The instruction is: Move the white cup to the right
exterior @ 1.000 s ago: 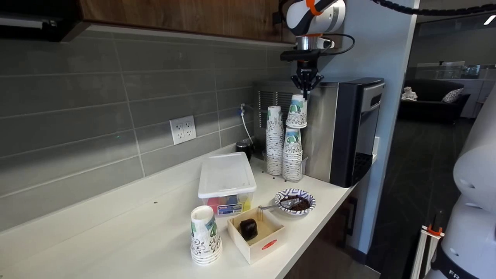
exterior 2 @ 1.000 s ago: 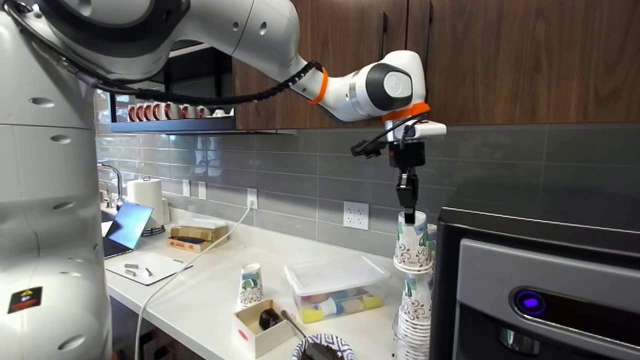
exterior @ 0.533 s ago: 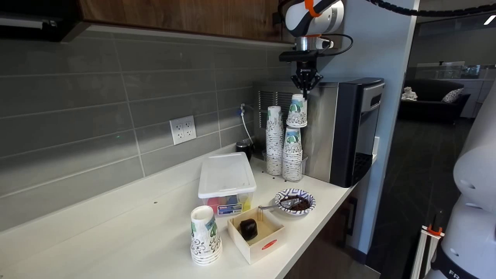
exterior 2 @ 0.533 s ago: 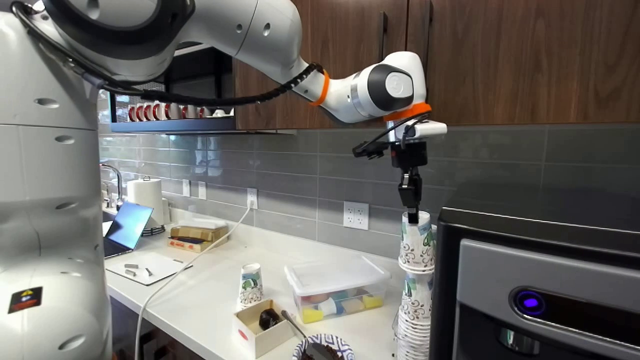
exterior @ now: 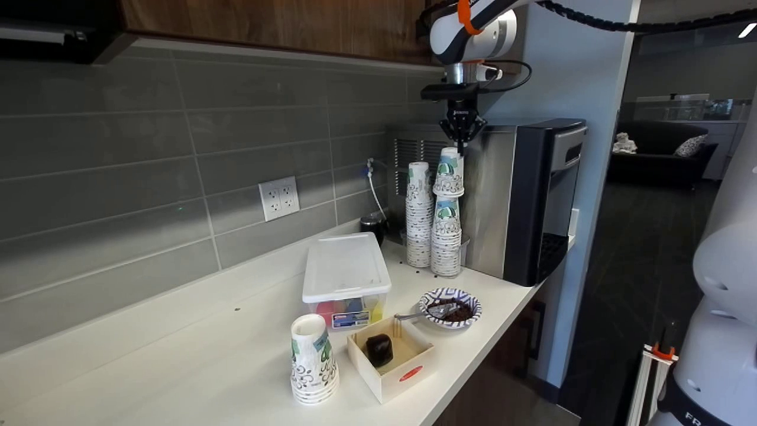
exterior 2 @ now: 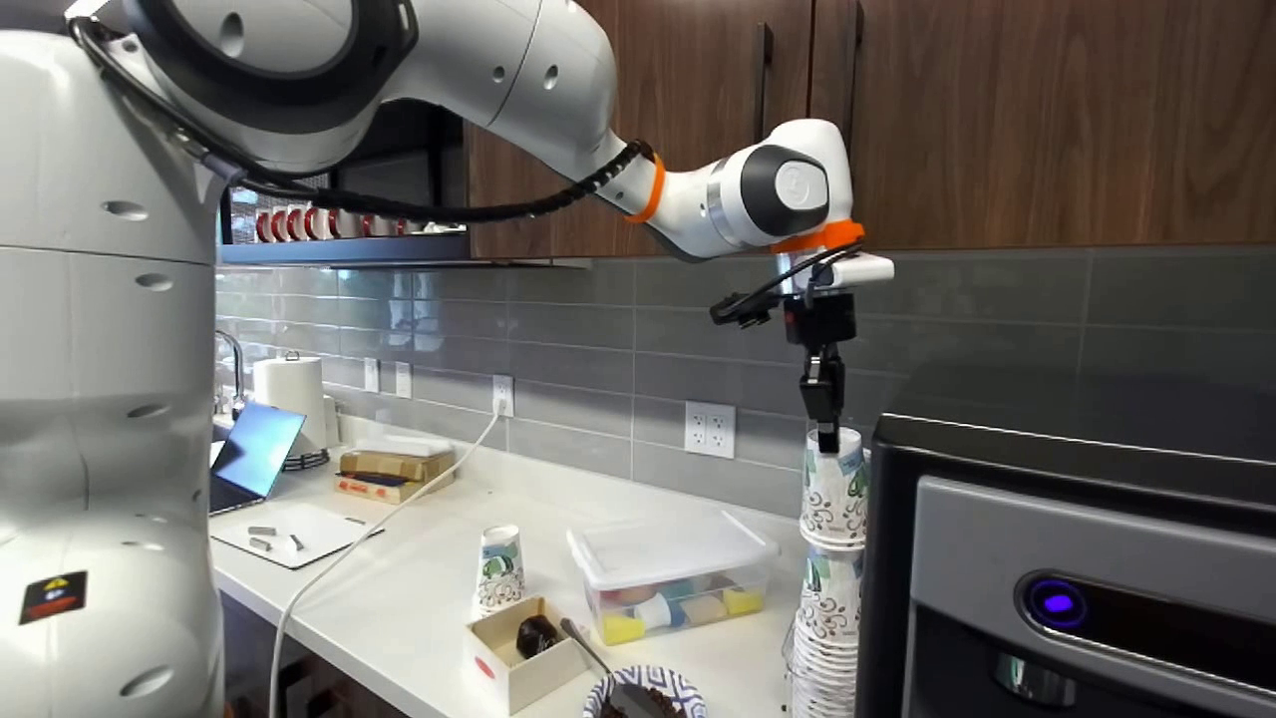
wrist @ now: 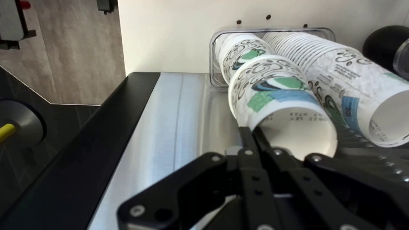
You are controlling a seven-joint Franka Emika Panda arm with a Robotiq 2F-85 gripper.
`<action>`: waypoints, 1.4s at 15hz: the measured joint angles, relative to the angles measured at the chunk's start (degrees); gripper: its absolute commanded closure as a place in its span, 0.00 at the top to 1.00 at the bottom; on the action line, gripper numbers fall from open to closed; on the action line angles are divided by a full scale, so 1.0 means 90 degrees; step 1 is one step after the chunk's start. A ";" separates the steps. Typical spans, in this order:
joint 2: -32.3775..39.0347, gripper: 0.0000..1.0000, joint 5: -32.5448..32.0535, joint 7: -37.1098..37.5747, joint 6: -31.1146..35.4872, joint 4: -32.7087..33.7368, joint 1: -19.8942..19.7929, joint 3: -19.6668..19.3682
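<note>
Pinching the edge of the upturned base of the white cup (exterior: 449,176), the gripper (exterior: 461,149) holds it with jaws drawn narrow, just right of the upper centre in an exterior view. Cup and gripper sit slightly farther left and lower there than a moment ago, and the cup's mouth now lines up above a stack of cups (exterior: 446,238) beside the steel-sided dispenser (exterior: 497,204). The carry looks nearly done, with seating and release likely next. Contact between cup and stack is hard to judge (the wrist view shows them overlapping); a crooked descent could nudge the neighbouring stack (exterior: 419,216).
</note>
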 measured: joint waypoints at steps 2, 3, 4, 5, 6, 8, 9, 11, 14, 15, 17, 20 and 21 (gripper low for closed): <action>0.0043 0.01 0.0009 0.0000 0.0010 0.0035 0.0023 -0.0009; 0.0046 0.01 0.0034 0.0000 0.0012 0.0036 0.0031 -0.0014; 0.0048 0.01 0.0082 -0.0001 0.0014 0.0035 0.0039 -0.0019; 0.0049 0.01 0.0144 -0.0003 0.0014 0.0035 0.0048 -0.0023; 0.0051 0.01 0.0203 -0.0005 0.0014 0.0035 0.0051 -0.0024; 0.0056 0.01 0.0273 -0.0005 0.0014 0.0035 0.0056 -0.0026; 0.0056 0.01 0.0276 -0.0005 0.0014 0.0035 0.0058 -0.0029; 0.0058 0.01 0.0278 -0.0005 0.0014 0.0035 0.0065 -0.0037; 0.0061 0.01 0.0280 -0.0005 0.0014 0.0035 0.0076 -0.0053; 0.0061 0.01 0.0280 -0.0005 0.0010 0.0034 0.0077 -0.0057; 0.0061 0.01 0.0280 -0.0004 0.0002 0.0034 0.0079 -0.0064; 0.0061 0.01 0.0278 0.0051 -0.0045 0.0034 0.0081 -0.0074; 0.0060 0.01 0.0274 0.0088 -0.0083 0.0034 0.0081 -0.0078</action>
